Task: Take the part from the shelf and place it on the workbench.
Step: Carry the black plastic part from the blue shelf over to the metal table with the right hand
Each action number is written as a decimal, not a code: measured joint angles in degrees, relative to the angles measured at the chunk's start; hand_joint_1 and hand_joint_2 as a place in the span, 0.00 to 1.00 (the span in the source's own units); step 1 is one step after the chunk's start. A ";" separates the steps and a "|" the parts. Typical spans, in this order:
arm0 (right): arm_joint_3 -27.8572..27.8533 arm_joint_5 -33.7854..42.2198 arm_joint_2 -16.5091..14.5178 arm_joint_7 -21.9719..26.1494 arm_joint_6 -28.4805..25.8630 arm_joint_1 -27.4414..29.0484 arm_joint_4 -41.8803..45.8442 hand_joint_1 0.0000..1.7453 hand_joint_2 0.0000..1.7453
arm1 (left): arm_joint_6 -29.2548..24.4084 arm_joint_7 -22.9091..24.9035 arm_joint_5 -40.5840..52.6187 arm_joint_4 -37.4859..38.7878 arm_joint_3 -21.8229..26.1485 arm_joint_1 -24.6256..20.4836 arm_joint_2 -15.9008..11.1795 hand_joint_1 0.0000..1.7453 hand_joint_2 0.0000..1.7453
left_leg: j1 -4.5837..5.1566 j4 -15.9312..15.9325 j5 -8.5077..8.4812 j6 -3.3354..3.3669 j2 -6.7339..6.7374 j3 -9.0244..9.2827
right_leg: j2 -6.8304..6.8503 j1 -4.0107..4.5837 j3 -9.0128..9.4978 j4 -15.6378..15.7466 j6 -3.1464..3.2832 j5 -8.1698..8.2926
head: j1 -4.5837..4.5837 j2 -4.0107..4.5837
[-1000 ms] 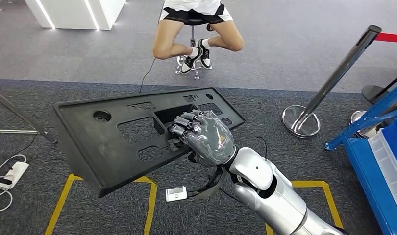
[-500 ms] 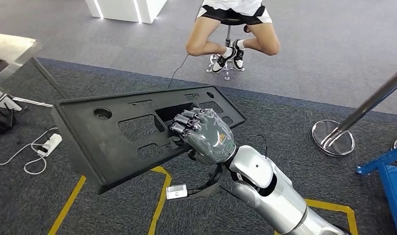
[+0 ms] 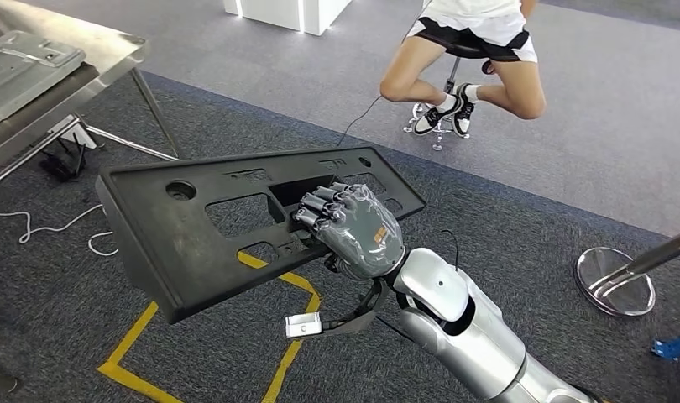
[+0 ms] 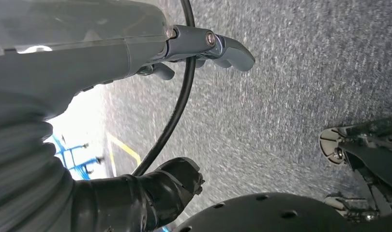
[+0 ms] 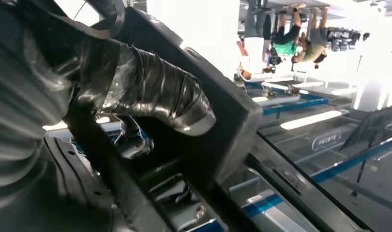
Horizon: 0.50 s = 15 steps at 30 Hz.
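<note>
One black part (image 3: 227, 231), held in mid-air over carpet w/ right hand (image 3: 351, 230) gripping its central slot; left hand (image 4: 203, 48) hangs w/ fingers loosely apart, holding nothing.

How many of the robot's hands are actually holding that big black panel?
1. The right hand grips the panel through a central opening. The left hand hangs over the carpet, holding nothing.

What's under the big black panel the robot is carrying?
Under the black panel lie grey carpet and yellow floor tape. The right hand holds it up; the floor directly beneath is hidden.
</note>
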<state>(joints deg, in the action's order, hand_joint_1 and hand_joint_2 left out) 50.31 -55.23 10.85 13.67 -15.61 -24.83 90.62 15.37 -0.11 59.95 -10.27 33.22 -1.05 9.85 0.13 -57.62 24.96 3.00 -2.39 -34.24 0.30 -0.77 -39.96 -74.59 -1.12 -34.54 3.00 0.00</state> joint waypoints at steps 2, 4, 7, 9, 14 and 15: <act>0.00 0.00 0.03 -0.01 0.00 -0.03 -0.05 1.00 1.00 | 0.00 0.02 0.00 0.00 0.00 0.05 0.08 0.00 1.00 | -0.07 -0.54 0.17 -0.19 -1.59 -0.12 | -0.85 -0.15 2.27 5.31 0.07 3.91 | 0.00 0.00; -0.01 -0.15 0.05 -0.21 0.02 -0.11 -0.06 1.00 1.00 | 0.02 0.05 0.00 0.00 0.00 -0.01 0.14 0.00 1.00 | 0.00 -1.30 0.46 -0.62 -2.99 -0.62 | -3.35 -0.37 5.06 11.81 0.24 6.57 | -0.02 0.00; -0.27 -0.79 0.09 -1.72 0.43 -0.38 -0.18 1.00 1.00 | 0.16 -0.03 0.01 0.00 -0.01 0.04 0.16 0.00 1.00 | -0.20 -1.63 0.38 -1.53 -4.71 -1.56 | -4.07 -0.30 5.80 14.20 0.77 6.71 | -0.05 0.00; -0.99 -0.77 0.10 -3.17 1.22 -1.22 -0.42 1.00 1.00 | 0.29 -0.08 0.02 0.00 -0.01 0.29 0.15 0.00 1.00 | -0.20 -2.45 0.82 -2.09 -3.76 -2.10 | -2.89 -0.41 6.17 14.73 1.44 6.92 | -0.11 0.00; -5.30 -0.66 1.13 -5.25 3.13 -4.30 -1.34 1.00 1.00 | 0.32 -0.30 0.01 0.00 0.00 0.21 0.16 0.00 1.00 | -0.64 -16.55 6.60 -3.30 1.72 -9.43 | 0.69 -0.38 6.99 15.27 2.35 6.63 | -0.29 0.00; -6.13 -0.80 1.44 -5.45 3.33 -4.71 -1.57 1.00 1.00 | 0.29 -0.36 0.01 0.00 0.00 0.25 0.16 0.00 1.00 | -0.78 -17.18 6.11 -3.44 1.94 -9.93 | 1.35 -0.38 7.18 15.23 2.31 6.40 | -0.29 0.00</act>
<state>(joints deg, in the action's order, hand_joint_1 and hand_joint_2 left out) 44.18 -56.04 12.29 8.22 -12.27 -29.54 89.06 15.65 -0.47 59.96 -10.27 33.22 -0.80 10.01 -0.65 -74.81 31.07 -0.44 -0.45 -44.17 1.64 -1.15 -32.79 -59.36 1.19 -28.15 2.71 0.00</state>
